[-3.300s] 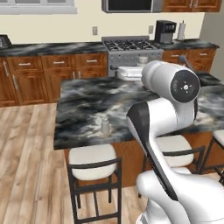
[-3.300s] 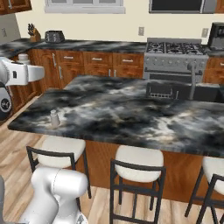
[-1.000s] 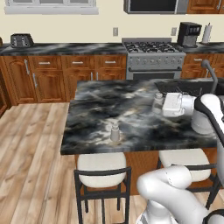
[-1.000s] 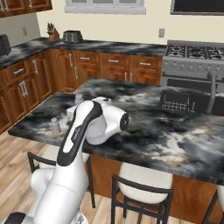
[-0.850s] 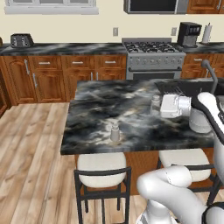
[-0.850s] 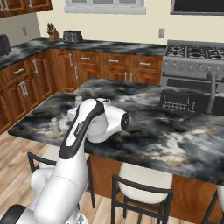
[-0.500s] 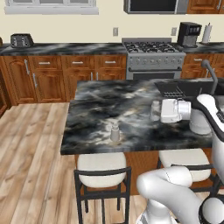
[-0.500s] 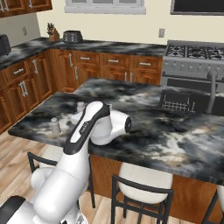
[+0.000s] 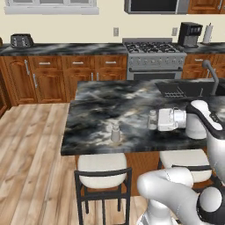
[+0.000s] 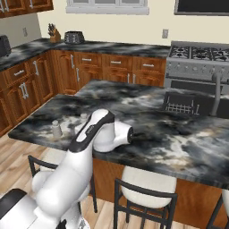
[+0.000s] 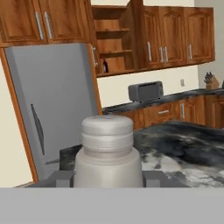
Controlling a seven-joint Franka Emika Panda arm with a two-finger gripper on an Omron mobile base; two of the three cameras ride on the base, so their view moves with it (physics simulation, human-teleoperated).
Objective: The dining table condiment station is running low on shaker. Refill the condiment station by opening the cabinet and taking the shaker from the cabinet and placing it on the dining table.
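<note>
Shaker [image 9: 152,120] is held upright in the jaws, which are closed narrow round its lower body, just over the dark marbled desk [image 9: 101,99], approx mid-way along its front part. A 2nd shaker [image 9: 115,133] is seen standing near the desk's front edge, apart from it. Cabinet [image 11: 114,37] is seen open beyond the fridge [image 11: 52,105]

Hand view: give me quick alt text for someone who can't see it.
A pale grey shaker stands close up between the gripper fingers, above the dark marbled dining table. Behind are a grey fridge, a toaster and an open wall cabinet.
</note>
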